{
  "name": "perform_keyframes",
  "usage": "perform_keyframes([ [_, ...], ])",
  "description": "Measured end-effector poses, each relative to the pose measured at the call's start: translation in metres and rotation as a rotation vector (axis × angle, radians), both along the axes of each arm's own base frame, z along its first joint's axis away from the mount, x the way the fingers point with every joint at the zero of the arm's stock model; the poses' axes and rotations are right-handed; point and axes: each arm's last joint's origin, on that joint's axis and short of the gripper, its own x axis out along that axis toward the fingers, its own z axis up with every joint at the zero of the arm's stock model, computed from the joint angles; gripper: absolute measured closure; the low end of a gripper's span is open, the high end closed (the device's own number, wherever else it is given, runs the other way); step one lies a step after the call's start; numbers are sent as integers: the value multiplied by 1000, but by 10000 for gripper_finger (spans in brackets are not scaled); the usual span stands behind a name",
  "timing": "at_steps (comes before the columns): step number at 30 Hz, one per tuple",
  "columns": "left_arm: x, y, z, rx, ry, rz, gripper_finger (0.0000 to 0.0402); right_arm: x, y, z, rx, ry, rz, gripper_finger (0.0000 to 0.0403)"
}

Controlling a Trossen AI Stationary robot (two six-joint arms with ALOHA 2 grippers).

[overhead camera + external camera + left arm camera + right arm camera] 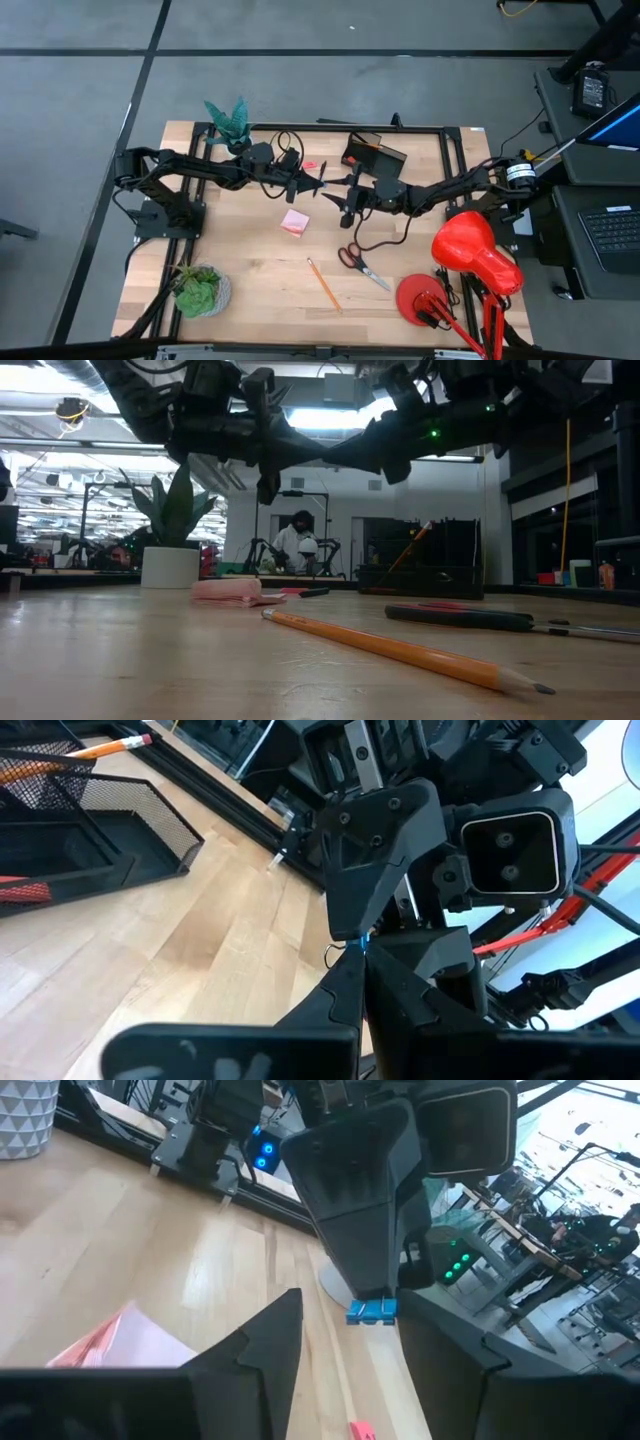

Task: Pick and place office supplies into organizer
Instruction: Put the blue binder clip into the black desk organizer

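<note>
Grippers meet above the middle of the light wooden table [250, 270], nearer its far edge than its near one. The left gripper [318, 183] reaches in from the left side, the right gripper [340, 200] from the right, and their tips come almost nose to nose, raised clear of the wood.

In the left wrist view the left gripper's dark fingers [350, 995] lie together, pinching a small blue item [361, 942] at their tip; what it is cannot be told. In the right wrist view the right gripper's fingers [270, 1340] stand apart, with that same blue piece [372, 1311] between and beyond them, held by the other arm.

The black wire-mesh organizer [375, 157] sits by the table's far edge, just behind the two grippers, with an orange pencil [110, 745] leaning up out of it. A pink sticky-note pad [294, 222] lies flat on the wood near the middle, below the left gripper. Red-handled scissors [360, 265] lie toward the near right, and a second orange pencil [323, 285] lies loose just beside them, nearer the near edge. A small red piece [309, 164] rests near the far edge.

A green potted plant in a white pot [228, 122] stands at the far left corner, another green plant [200, 290] at the near left corner, and a red desk lamp [470, 255] at the near right corner.
</note>
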Motion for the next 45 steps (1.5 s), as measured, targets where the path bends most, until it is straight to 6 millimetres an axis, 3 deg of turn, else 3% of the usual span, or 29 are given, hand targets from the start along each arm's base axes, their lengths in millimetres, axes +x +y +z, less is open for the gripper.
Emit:
perform_keyframes([
  [5, 0, 0, 2, -4, -16, 6, 399, 0, -6, 1, 0, -7, -19, 238],
  [16, 0, 1, 2, -3, -17, 23, 399, 0, -8, 1, 1, -9, -26, 289],
  [37, 0, 1, 2, -1, -16, 36, 399, 0, -8, 3, 0, -31, -26, 281],
  [45, 0, 1, 2, -9, -15, 40, 399, 0, -8, 3, 0, -31, -27, 330],
])
